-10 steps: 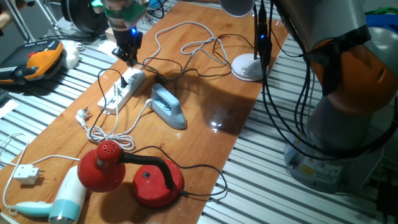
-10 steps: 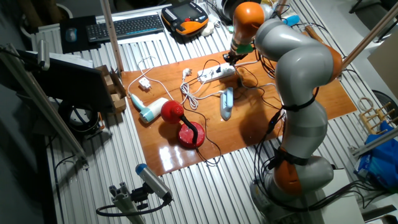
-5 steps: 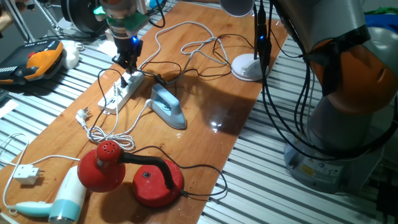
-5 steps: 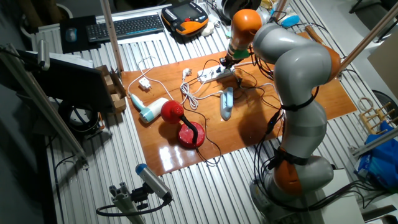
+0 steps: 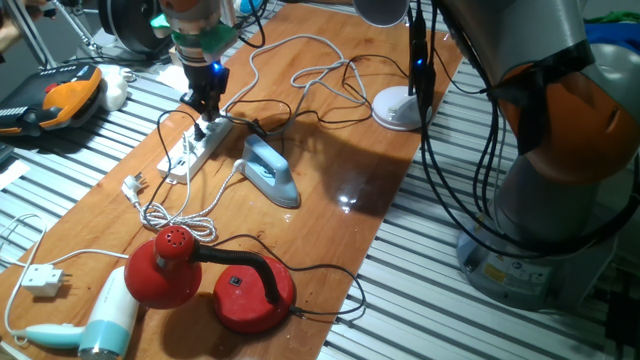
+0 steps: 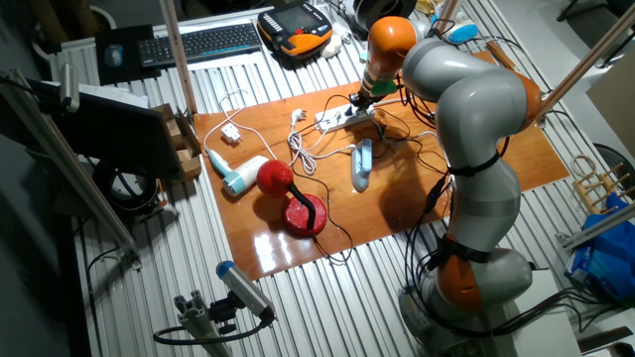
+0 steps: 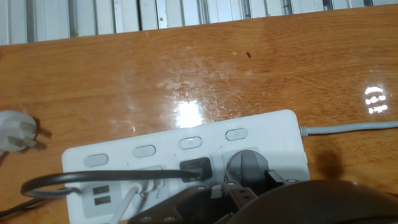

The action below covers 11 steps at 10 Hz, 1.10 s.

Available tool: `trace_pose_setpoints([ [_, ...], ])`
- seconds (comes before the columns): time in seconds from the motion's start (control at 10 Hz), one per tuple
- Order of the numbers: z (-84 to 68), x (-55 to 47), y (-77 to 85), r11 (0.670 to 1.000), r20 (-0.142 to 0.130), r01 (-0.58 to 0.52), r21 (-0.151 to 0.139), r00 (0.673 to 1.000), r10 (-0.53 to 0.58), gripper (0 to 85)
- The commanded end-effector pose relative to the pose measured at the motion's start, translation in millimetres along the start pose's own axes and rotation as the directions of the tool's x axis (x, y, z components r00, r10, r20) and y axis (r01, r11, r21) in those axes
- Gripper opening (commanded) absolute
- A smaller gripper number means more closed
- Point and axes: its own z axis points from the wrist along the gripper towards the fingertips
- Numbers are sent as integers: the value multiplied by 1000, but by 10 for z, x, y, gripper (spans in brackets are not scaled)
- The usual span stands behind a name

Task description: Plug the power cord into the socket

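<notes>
- Since half a second ago we see almost no shift: our gripper [image 5: 207,104] stays low over the far end of the socket [image 5: 195,143], after dropping there from higher up a second back.
- From the hand view, the cord [image 7: 93,179] ends in its black plug [image 7: 194,168], seated in an outlet of the strip, beside a round grey plug [image 7: 247,165].
- Our jaws stand mostly closed; only dark finger parts crowd the bottom edge of that view.
- Our strip lies near the table [image 5: 330,190] corner edge, with the iron [image 5: 270,172] just beside it; bare wood lies open beyond the iron.
</notes>
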Motion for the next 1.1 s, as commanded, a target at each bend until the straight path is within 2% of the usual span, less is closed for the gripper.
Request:
trace_pose_setpoints([
  [0.0, 15, -3, 2, 1000, 1, 0, 0, 1000, 0, 0],
  [1.0, 78, 5, -21, 1000, 6, 11, 0, 1000, -11, 0],
])
